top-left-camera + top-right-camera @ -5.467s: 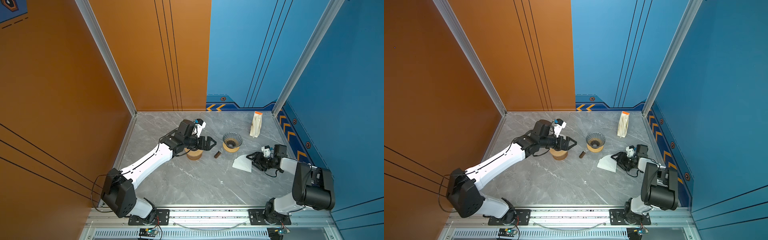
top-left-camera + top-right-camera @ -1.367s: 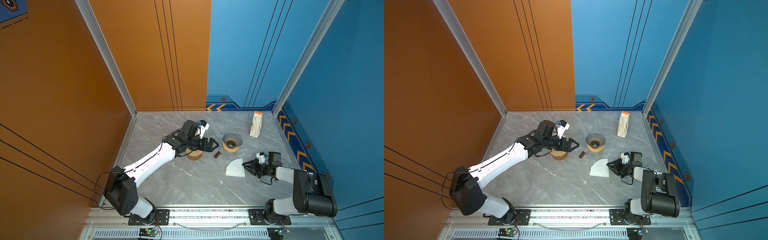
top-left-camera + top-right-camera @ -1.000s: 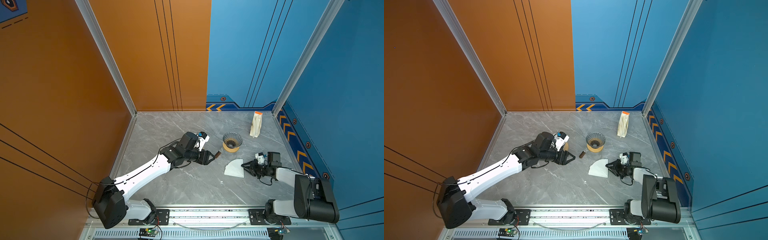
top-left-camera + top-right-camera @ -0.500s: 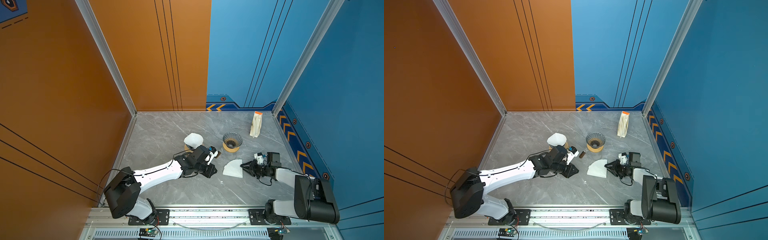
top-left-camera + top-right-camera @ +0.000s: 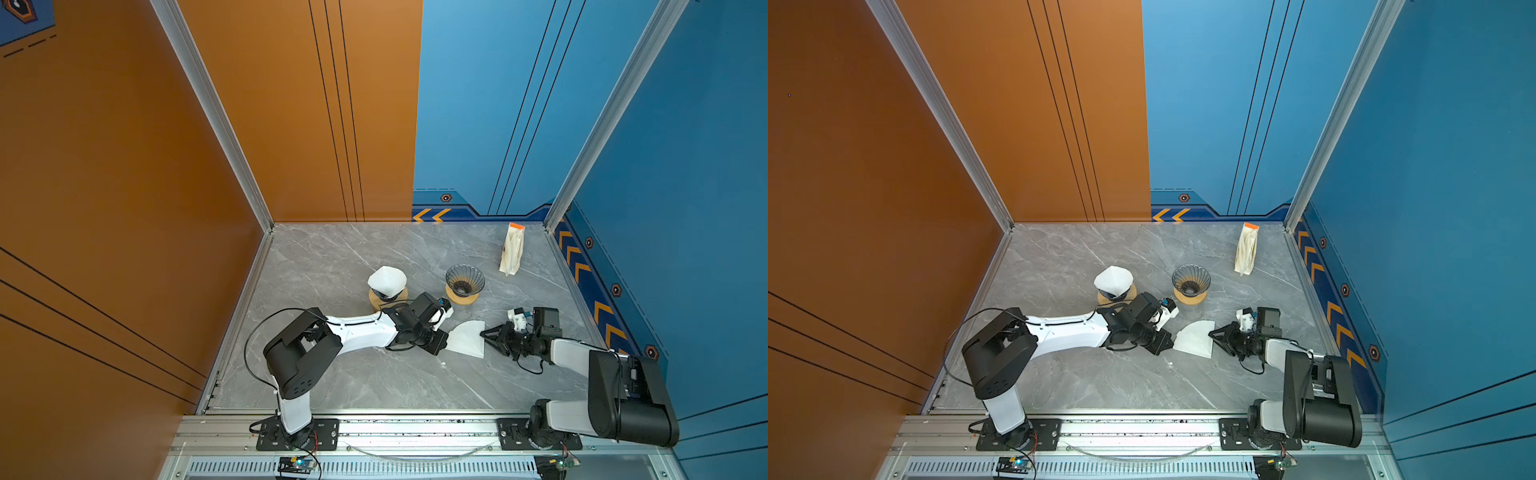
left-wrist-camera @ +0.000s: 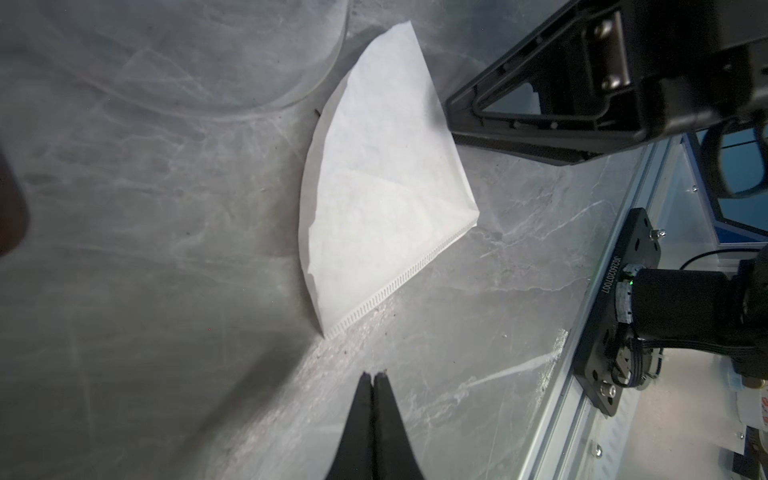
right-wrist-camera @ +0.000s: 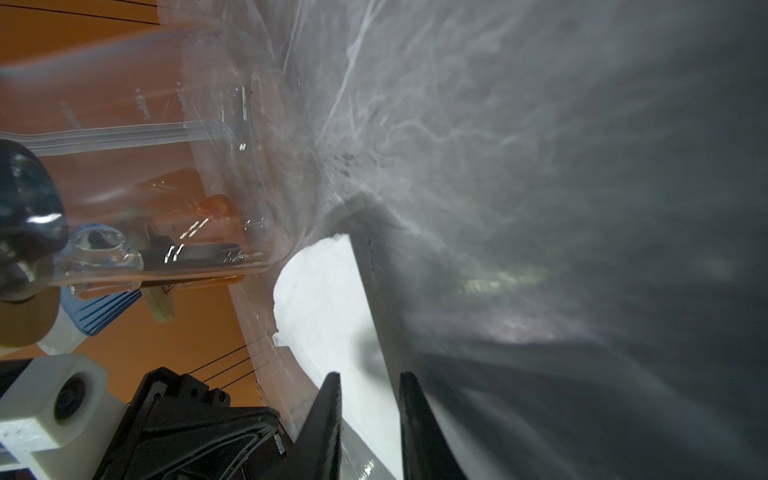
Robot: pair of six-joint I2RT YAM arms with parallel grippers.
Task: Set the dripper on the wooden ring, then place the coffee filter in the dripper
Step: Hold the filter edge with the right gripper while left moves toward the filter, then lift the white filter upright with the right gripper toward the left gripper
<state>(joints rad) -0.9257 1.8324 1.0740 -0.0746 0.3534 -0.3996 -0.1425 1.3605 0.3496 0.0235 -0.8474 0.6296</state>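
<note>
Serial "J826…" on black base plate (image 6: 631,241).

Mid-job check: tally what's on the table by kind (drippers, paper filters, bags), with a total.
Drippers: 2, the lined dripper and the empty dripper
Paper filters: 2, the seated filter in the lined dripper and the flat filter on the table
Bags: 1, the orange-topped bag
Total: 5

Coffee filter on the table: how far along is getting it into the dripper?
Done: one dripper already holds a white filter. In hand: the folded filter lies flat on the table; the left gripper is shut, empty, just short of it; the right gripper sits at its opposite edge, jaws parted. Remaining: lifting it into the empty glass dripper.
</note>
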